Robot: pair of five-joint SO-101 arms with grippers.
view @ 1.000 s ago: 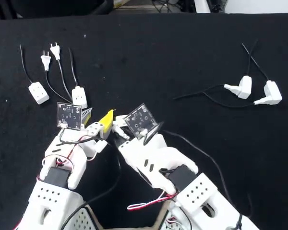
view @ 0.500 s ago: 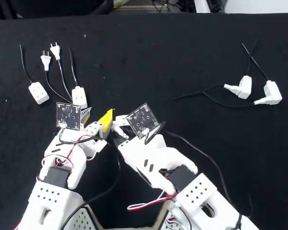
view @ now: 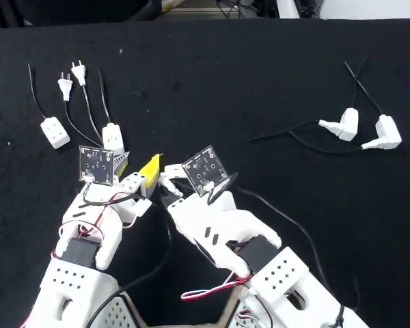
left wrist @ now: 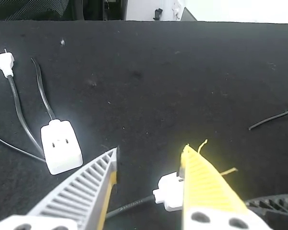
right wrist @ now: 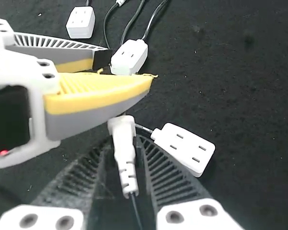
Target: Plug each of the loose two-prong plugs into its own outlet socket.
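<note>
Right gripper [right wrist: 124, 143] is clenched on a white two-prong plug [right wrist: 123, 155], sitting lower centre-left of the overhead frame. There's an outlet socket [right wrist: 185, 147] lying just beside it on the black table [view: 246, 75]. Left gripper [left wrist: 150, 152] is right next to the plug, jaws about half open, holding nothing.

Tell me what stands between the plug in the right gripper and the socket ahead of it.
The left gripper has its yellow finger lying across just ahead of the plug, between it and the socket. The other socket, beside the plug, has nothing visible before it.
</note>
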